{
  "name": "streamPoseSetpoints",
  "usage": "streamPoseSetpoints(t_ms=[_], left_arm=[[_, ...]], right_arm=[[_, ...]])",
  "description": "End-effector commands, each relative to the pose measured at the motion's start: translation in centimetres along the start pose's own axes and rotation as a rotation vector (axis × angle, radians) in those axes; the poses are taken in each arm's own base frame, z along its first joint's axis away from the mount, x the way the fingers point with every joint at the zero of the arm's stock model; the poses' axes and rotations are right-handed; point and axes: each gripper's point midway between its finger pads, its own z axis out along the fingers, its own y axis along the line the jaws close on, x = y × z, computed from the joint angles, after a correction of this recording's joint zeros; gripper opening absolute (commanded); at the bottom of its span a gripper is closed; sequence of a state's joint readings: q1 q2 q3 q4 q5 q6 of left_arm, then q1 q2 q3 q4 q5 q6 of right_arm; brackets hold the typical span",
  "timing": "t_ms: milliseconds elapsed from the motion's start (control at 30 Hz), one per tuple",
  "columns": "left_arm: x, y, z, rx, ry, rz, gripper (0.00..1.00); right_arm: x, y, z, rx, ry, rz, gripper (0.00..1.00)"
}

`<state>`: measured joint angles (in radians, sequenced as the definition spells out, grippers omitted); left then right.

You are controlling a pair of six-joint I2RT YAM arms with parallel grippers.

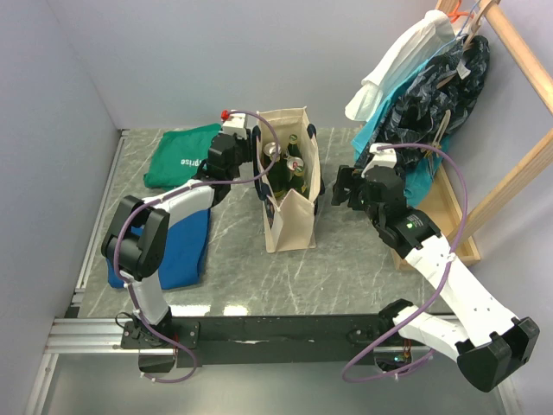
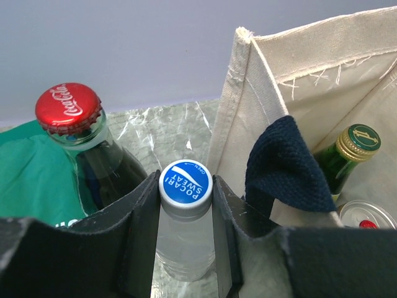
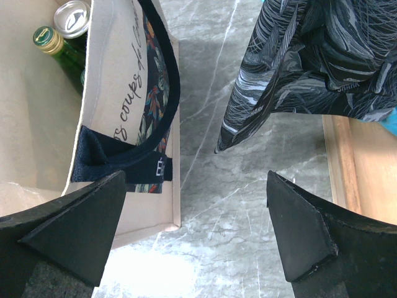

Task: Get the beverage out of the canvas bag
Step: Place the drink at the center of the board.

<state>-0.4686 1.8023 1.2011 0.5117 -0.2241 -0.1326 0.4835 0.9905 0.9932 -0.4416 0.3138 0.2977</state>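
The cream canvas bag stands open mid-table, with navy handles. Inside it I see a green bottle and a can top. My left gripper is shut on the neck of a clear beverage bottle with a blue Pocari Sweat cap. That bottle is outside the bag, beside its left wall, with table showing under it. The left gripper sits at the bag's far left corner. My right gripper is open over bare table right of the bag; in the top view that gripper holds nothing.
A cola bottle with a red cap stands just left of the held bottle. A green cloth and a blue cloth lie at the left. A wooden rack with hanging dark garments stands at the right.
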Motion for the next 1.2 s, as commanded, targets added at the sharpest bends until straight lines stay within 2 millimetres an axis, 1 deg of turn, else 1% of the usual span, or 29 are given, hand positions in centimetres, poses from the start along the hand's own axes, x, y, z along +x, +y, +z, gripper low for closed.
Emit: streamPoseSetpoints(t_ms=[0,33,100,133,167,267,300,333,367,400,433,533,733,900,1033,1067,1100,1167], left_arm=[[-7.8,-1.3,0.6,0.017,-0.216,-0.022,0.09],[-7.7,-1.4,0.5,0.019,-0.213,-0.018,0.13],[-7.4,-1.5,0.5,0.018,-0.206,-0.012,0.16],[-7.4,-1.6,0.5,0.019,-0.204,-0.01,0.23],[-7.4,-1.7,0.4,0.02,-0.201,-0.008,0.25],[-7.3,-2.0,0.3,0.019,-0.196,0.001,0.23],[-7.3,-2.0,0.3,0.017,-0.195,0.007,0.25],[-7.3,-2.2,0.2,0.017,-0.195,0.008,0.3],[-7.4,-2.1,0.2,0.01,-0.195,0.011,0.51],[-7.3,-2.1,0.1,0.005,-0.189,0.018,0.65],[-7.4,-2.2,0.0,0.004,-0.189,0.023,0.7],[-7.3,-2.1,-0.1,-0.002,-0.183,0.037,0.74],[-7.4,-2.2,-0.3,-0.003,-0.18,0.033,0.75],[-8.1,-2.2,-0.7,-0.006,-0.188,0.034,0.75],[-8.8,-1.7,-1.3,-0.027,-0.193,0.048,0.86],[-8.9,-1.6,-1.4,-0.033,-0.193,0.055,0.87],[-9.5,-1.4,-1.8,-0.039,-0.197,0.056,0.87],[-10.1,-1.2,-2.4,-0.045,-0.204,0.046,0.9]], right_arm=[[-1.3,-0.2,0.0,0.011,-0.037,0.012,1.0],[-1.2,-0.2,0.0,0.012,-0.036,0.011,1.0],[-1.1,-0.3,0.1,0.013,-0.033,0.009,1.0],[-1.1,-0.2,0.1,0.009,-0.035,0.011,1.0],[-1.1,-0.3,0.1,0.01,-0.035,0.01,1.0],[-1.1,-0.2,0.1,0.009,-0.034,0.01,1.0],[-1.1,-0.3,0.0,0.009,-0.035,0.01,1.0],[-1.1,-0.3,-0.1,0.008,-0.036,0.014,1.0],[-1.1,-0.4,0.0,0.012,-0.036,0.011,1.0],[-1.0,-0.4,0.0,0.012,-0.034,0.01,1.0],[-1.0,-0.4,-0.1,0.012,-0.036,0.01,1.0],[-1.0,-0.5,-0.3,0.012,-0.039,0.01,1.0],[-1.0,-0.4,-0.4,0.005,-0.041,0.017,1.0],[-1.0,-0.5,-0.5,0.002,-0.043,0.021,1.0],[-1.2,-0.4,-0.8,-0.006,-0.048,0.025,1.0],[-1.3,-0.4,-0.9,-0.007,-0.051,0.026,1.0],[-1.4,-0.4,-1.0,-0.008,-0.055,0.029,1.0],[-1.4,-0.2,-1.0,-0.018,-0.055,0.031,1.0]])
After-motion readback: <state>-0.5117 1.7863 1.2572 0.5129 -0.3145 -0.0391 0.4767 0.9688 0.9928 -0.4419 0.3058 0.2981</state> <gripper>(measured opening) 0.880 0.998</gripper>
